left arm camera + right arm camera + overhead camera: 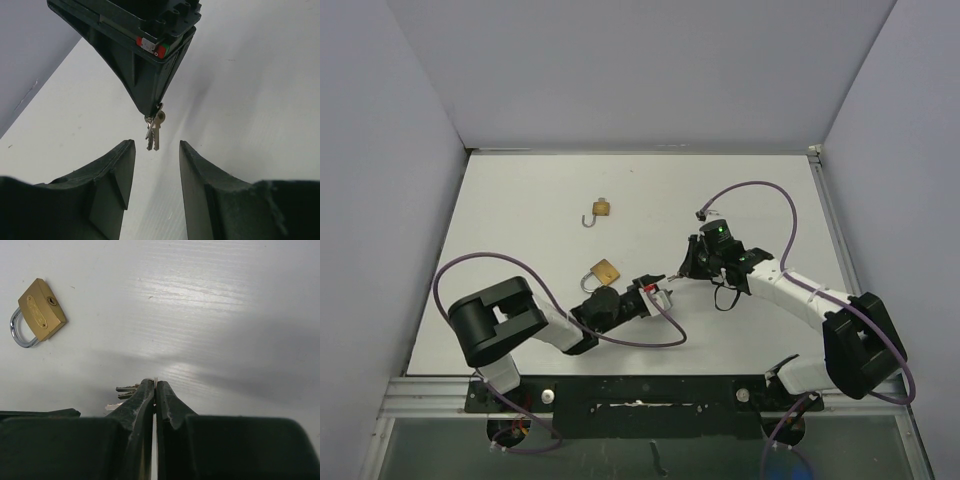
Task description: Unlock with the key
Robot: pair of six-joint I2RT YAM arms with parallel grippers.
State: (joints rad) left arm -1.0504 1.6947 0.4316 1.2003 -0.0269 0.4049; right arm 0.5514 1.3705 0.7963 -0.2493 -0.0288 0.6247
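A brass padlock [604,272] lies on the white table just left of both grippers; it also shows in the right wrist view [39,311], shackle closed, keyhole end up. My right gripper [671,274] is shut on a bunch of keys [125,390], pinched at its fingertips [150,390], blades sticking out to the left. In the left wrist view the keys [154,131] hang from the right gripper, just beyond my left gripper [157,150]. My left gripper [658,292] is open and empty, its fingers [122,170] either side of the gap below the keys.
A second brass padlock [601,209] lies farther back on the table, its shackle looking swung open. Grey walls enclose the table on three sides. Purple cables loop over both arms.
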